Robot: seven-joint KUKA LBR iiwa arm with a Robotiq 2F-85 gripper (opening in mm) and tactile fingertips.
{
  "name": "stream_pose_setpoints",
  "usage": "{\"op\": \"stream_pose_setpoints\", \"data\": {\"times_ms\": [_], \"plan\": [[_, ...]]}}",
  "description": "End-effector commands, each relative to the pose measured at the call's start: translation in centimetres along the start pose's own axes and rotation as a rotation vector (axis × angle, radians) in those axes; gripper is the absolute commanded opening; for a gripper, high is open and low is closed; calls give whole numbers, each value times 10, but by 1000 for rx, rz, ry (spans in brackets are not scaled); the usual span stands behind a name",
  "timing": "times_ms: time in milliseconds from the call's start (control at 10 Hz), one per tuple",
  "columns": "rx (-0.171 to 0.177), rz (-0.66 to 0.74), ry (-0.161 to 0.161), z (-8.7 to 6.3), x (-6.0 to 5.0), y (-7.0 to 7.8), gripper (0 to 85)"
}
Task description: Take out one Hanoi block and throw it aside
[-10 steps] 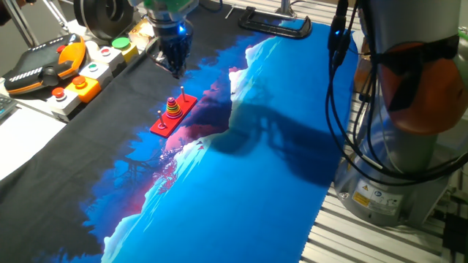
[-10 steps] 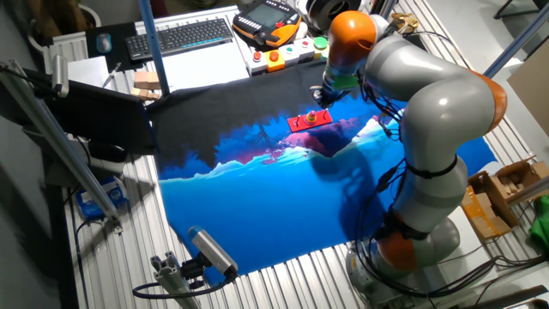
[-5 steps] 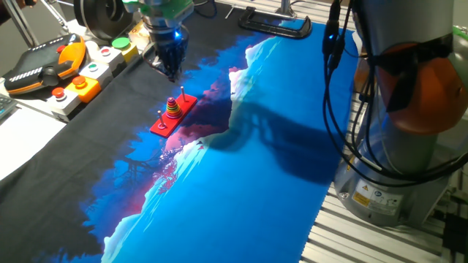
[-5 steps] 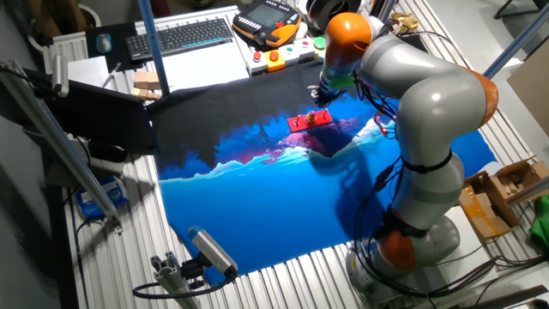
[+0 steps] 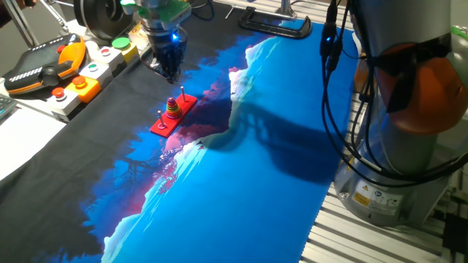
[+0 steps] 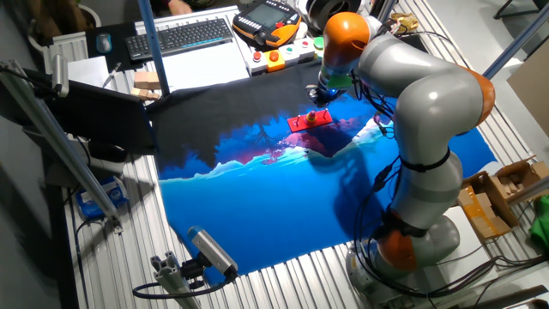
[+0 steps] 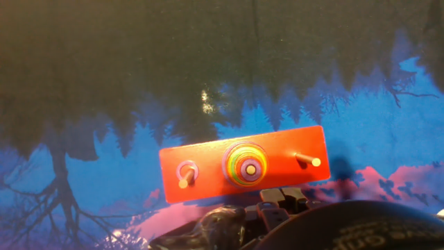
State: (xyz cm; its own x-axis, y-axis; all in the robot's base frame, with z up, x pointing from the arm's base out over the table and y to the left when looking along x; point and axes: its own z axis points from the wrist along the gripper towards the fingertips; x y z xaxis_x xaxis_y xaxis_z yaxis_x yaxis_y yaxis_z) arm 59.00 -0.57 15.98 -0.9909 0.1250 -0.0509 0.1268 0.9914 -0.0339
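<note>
Gripper [image 5: 169,69], jaws shut, shifted slightly up and away from red base [image 5: 173,115] and stacked blocks [image 7: 244,164]; apparently none removed yet.

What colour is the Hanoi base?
Red. The base shows best in the hand view, with three pegs and a rainbow stack on the middle one.

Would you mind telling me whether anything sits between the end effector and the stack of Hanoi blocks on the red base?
Nothing visible does. The end effector hangs above the cloth, up and off to one side of the stack of Hanoi blocks on the middle peg of the red base, with only open air between them.
</note>
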Motion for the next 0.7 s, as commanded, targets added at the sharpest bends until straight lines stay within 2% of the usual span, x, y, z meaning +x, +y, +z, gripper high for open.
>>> {"op": "stream_pose_setpoints", "data": {"times_ms": [0, 400, 600], "plan": [[9, -7, -9, -1, -1, 1, 7], [-9, -35, -5, -2, -2, -2, 7], [7, -47, -20, -2, -2, -2, 7]]}}
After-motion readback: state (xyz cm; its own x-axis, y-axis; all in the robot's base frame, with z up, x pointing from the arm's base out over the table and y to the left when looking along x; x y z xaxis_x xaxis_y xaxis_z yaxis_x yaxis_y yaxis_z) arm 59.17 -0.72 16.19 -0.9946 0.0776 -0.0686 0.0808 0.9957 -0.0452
